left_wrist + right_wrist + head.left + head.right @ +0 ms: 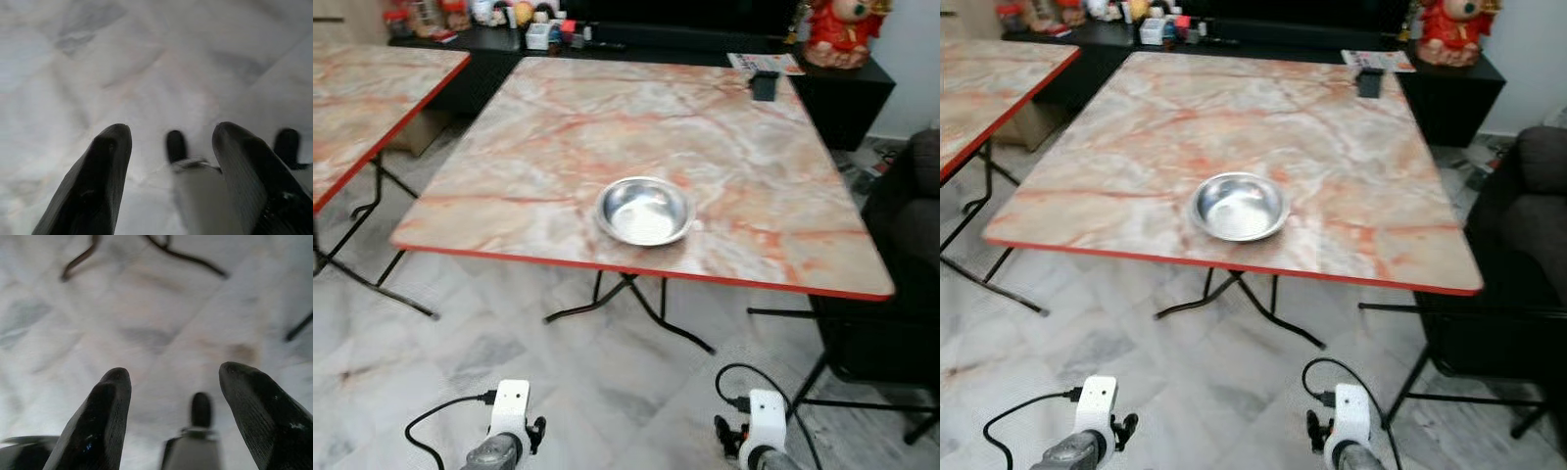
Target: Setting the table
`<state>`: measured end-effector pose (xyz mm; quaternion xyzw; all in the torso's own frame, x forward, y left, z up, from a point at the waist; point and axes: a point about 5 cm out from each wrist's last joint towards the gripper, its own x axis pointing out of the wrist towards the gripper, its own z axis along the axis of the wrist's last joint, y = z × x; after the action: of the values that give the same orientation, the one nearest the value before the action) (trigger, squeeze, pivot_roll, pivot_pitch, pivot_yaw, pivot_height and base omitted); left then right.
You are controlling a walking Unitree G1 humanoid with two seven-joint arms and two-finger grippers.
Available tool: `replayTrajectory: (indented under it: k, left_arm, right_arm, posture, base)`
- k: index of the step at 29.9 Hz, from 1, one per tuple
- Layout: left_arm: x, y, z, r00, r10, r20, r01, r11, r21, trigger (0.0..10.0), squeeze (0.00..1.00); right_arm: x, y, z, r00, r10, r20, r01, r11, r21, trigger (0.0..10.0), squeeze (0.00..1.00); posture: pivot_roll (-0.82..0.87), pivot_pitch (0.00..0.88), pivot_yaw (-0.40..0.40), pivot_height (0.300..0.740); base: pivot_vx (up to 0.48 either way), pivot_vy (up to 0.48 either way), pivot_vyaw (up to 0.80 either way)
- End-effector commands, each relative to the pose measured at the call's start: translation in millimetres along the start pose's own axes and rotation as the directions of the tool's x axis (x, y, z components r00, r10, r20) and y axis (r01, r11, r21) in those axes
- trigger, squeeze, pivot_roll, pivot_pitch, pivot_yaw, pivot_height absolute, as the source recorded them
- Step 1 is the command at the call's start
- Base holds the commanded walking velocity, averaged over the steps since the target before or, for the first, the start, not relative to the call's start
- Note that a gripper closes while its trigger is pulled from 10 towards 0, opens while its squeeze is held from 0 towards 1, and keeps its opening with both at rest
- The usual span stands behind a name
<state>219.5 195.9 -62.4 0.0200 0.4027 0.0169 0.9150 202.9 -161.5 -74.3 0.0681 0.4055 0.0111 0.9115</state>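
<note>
Your left gripper [168, 142] hangs low over the floor [558, 382], fingers [93, 181] spread apart with nothing between them. Your right gripper [173, 382] hangs the same way on the other side, fingers [98, 416] spread and empty. Both are well below and in front of the desk [558, 127], well apart from anything on it.

The bowl [644, 211] you need is a shiny metal one, upright and empty, sitting on the desk near its front edge, roughly centred between your two arms but well above them.

Going left to right: a second desk [362, 108] with the same marble pattern and red trim stands at far left, apart from the main one. A black cabinet [489, 49] runs along the back wall with small cluttered items [543, 29] too small to identify. On the main desk's far right corner lies a dark flat object [765, 85], with a magazine [759, 63] just behind it. A red figurine [842, 29] stands on the cabinet at right. A dark chair [911, 215] sits at the right edge, beside the desk.

The desk has black folding legs [636, 304]; the floor is pale marble tile.
</note>
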Motion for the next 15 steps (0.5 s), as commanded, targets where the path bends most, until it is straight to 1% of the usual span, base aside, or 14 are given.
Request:
replayTrajectory:
  k: [1, 15]
  left_arm:
    - [0.4, -5.1, -0.8, 1.0, -0.011, -0.009, 0.011, 1.0, -0.001, 10.0, 0.0]
    - [0.7, -5.7, 0.6, 1.0, -0.013, -0.003, 0.013, 1.0, 0.008, 10.0, 0.0]
  right_arm:
    - [-2.9, -12.7, -3.3, 0.999, -0.035, -0.009, 0.035, 0.999, 0.001, 10.0, 0.0]
    - [-2.7, -11.6, -2.7, 1.0, -0.03, -0.002, 0.03, 1.0, 0.005, 10.0, 0.0]
  posture:
    - [0.02, 0.125, -0.025, 0.74]
    - [0.02, 0.123, -0.023, 0.74]
  base:
    - [0.0, 0.476, 0.0]
    - [0.0, 0.476, 0.0]
